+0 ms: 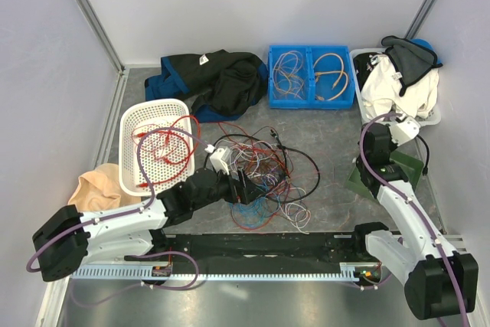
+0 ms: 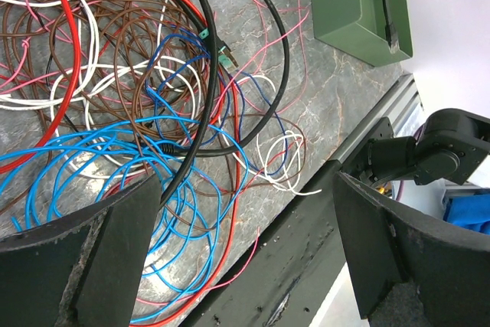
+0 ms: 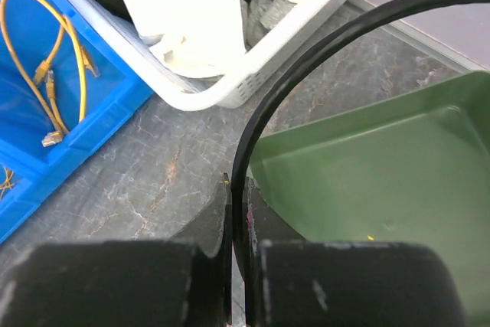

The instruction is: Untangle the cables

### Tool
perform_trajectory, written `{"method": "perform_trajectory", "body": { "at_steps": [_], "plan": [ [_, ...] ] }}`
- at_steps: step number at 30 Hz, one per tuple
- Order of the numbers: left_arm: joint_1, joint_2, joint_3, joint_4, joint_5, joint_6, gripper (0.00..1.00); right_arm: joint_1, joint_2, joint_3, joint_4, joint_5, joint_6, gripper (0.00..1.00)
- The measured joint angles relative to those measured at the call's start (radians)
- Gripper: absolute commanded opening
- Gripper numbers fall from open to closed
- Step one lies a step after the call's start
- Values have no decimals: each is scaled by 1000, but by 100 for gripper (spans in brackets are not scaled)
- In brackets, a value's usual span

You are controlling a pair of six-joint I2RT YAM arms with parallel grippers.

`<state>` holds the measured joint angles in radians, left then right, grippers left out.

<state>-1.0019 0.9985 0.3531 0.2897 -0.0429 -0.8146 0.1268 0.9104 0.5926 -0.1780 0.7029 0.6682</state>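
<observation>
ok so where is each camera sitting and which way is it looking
top external: above and behind the robot, looking down on the table, cables mid-table; left arm and right arm show.
left wrist: on the left arm, looking down at the cables past its open left tool.
right wrist: on the right arm, looking over the green tray toward a white basket; its shut right tool pinches a black cable.
shared: both wrist views show the green tray.

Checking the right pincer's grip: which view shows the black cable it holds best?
Right wrist view: the black cable runs straight into the shut right pincer, above the green tray. The top view shows only a short loop by that pincer; the left wrist view shows a distant bit at the tray.
</observation>
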Motion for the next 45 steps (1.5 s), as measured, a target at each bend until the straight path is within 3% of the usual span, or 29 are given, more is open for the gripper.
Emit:
{"method": "perform_trajectory", "body": {
  "at_steps": [16,32,45],
  "plan": [
    [0,62,0,5,19,-11,100,12,14,-156,134,-62,-6,0],
    [-13,235,52,5,50,-30,100,129,-23,-128,135,65,-74,0],
    [-21,247,77,5,53,-30,99,140,48,-130,141,58,-52,0]
  ]
}}
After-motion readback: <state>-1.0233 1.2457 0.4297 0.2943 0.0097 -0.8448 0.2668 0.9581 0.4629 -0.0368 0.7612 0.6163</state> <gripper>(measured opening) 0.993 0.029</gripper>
